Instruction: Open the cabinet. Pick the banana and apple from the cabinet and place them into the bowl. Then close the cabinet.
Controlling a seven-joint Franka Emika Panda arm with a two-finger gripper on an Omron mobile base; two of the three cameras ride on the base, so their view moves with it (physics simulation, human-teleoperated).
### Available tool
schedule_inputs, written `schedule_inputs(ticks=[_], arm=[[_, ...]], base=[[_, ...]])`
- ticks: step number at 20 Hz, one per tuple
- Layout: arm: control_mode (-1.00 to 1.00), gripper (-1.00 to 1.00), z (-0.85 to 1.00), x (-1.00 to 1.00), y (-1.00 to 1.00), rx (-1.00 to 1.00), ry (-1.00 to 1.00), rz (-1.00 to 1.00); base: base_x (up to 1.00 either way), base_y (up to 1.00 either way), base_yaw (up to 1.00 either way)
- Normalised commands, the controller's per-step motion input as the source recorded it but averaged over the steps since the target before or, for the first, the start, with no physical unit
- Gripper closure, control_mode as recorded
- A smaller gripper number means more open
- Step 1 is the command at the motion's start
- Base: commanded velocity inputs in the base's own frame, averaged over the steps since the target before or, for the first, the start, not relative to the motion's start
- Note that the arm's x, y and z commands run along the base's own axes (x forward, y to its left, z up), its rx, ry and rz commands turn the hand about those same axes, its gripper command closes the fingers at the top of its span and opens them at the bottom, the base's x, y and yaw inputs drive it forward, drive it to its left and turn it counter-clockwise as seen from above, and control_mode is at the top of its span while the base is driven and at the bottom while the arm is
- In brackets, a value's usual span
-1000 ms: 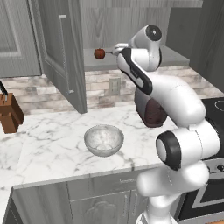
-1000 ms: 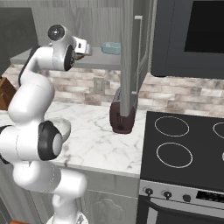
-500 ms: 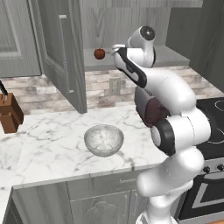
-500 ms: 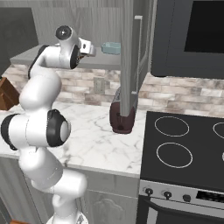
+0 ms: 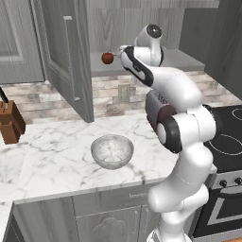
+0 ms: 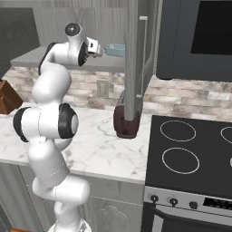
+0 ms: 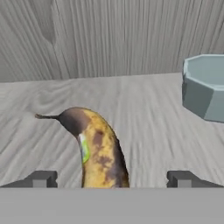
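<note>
1. The cabinet [image 5: 66,61] stands open: its left door is swung out over the surface [image 5: 52,156], and in the right base view its right door [image 6: 136,59] hangs edge-on in front of the shelf.
2. The gripper [image 7: 111,179] is inside the cabinet, released and spread wide, with one finger tip on each side of the banana [image 7: 98,151]. Neither tip touches the fruit.
3. The banana lies on the cabinet shelf [image 7: 144,109], yellow with brown blotches, its stem end pointing away from the gripper and to the left in the hand view.
4. A light-blue dish [image 7: 205,85] sits on the same shelf, to the right in the hand view and apart from the banana, with bare shelf between them.
5. The apple [image 5: 108,58] rests near the front edge of the shelf, just left of the arm's wrist in the left base view, apart from the gripper.
6. The bowl [image 5: 112,151] stands on the surface below the cabinet, near the front edge, with open marble all around it.
7. A dark red toaster [image 6: 128,120] stands against the backsplash, partly behind the right door. A knife block [image 5: 10,124] sits at the far left of the surface, well apart from the bowl.
8. The stove top [image 6: 190,149] adjoins the surface on the right.
</note>
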Motion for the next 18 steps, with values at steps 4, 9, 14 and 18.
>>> schedule_inputs(ticks=[4,9,14,18], arm=[[-1.0,-1.0,-0.12,0.4,0.0,0.0,0.02,0.0],[-1.0,-1.0,-0.25,0.3,0.02,0.0,0.01,0.0],[-1.0,1.0,-0.45,0.19,0.07,0.0,0.0,0.0],[-1.0,1.0,-0.24,0.14,0.0,0.0,0.0,0.0]], base=[[0.0,0.0,0.0],[0.0,0.0,0.0],[0.0,0.0,0.0],[0.0,0.0,0.0]])
